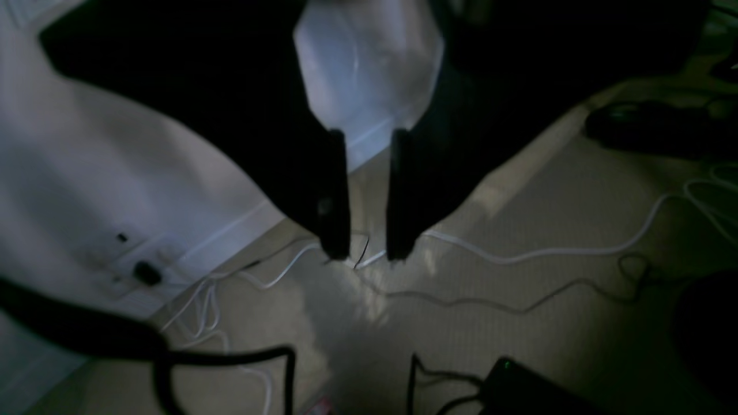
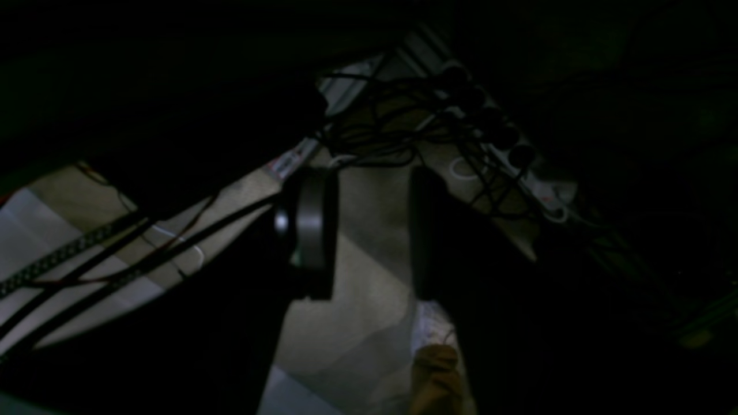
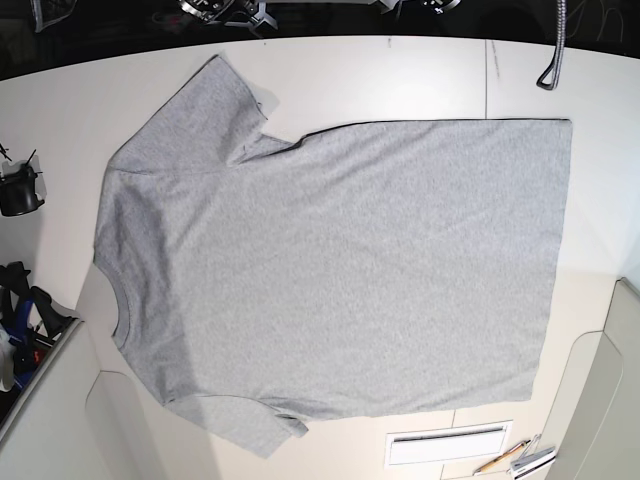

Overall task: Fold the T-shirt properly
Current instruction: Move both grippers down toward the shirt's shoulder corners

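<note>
Left wrist view: showing left gripper (image 1: 369, 196) with jaws a little apart, nothing between them, pointing off the table toward floor w/ white cables (image 1: 548, 251) trailing across it and a pale wall at left. No T-shirt showing here.

Right wrist view: very dark. Right gripper (image 2: 369, 230) standing w/ a clear gap between jaws, clamping nothing; beyond it a tangle of dark cables and a power strip (image 2: 519, 167) w/ plugs in it. Shirt not showing here either.

Base view: T-shirt (image 3: 340, 270) lying flat, spread full on white table (image 3: 400, 75), plain side up (no lettering showing). Relative to shirt: collar at its left end, hem at right end, one sleeve at upper left, other sleeve at lower left, its tip creasing a bit. Neither arm reaching over shirt in this view.

Progress, judging from lie of the cloth: looking like nothing folded yet, only flattening done. Remaining: sleeves and sides in, then body doubling over, approx. all of the job.

Containers: none w/ visible contents; pens (image 3: 505, 458) lying loose below shirt's hem corner, beside a white slotted panel (image 3: 448, 445).
</note>
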`<state>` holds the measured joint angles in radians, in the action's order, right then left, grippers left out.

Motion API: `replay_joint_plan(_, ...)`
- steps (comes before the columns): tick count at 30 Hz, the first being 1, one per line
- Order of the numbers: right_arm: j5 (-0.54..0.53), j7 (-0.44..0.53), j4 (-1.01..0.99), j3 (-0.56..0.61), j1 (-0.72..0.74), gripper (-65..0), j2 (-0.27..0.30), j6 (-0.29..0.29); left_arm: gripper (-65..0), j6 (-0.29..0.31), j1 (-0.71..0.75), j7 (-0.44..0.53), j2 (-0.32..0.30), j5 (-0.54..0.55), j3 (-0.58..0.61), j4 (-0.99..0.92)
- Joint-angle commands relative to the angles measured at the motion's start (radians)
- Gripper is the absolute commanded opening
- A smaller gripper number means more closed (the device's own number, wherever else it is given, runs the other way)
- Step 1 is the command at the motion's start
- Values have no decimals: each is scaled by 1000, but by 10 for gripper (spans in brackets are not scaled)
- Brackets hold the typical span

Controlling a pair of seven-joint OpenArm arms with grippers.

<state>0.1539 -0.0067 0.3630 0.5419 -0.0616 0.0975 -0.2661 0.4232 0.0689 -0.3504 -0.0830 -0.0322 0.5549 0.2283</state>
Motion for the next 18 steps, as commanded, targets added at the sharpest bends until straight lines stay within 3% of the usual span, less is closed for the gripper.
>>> replay_joint_plan(1, 0, 10, 6, 2, -3, -439, 5, -10, -495, 36, 8, -6, -1, 6, -2, 3)
replay_joint_plan(9, 0, 10, 8, 2, -26, -439, 6, -9, -495, 61, 36, -4, -17, 14, -2, 6)
replay_joint_plan(18, 0, 10, 126, 2, -120, -439, 65, -6, -495, 76, 121, -5, -108, 98, -2, 143)
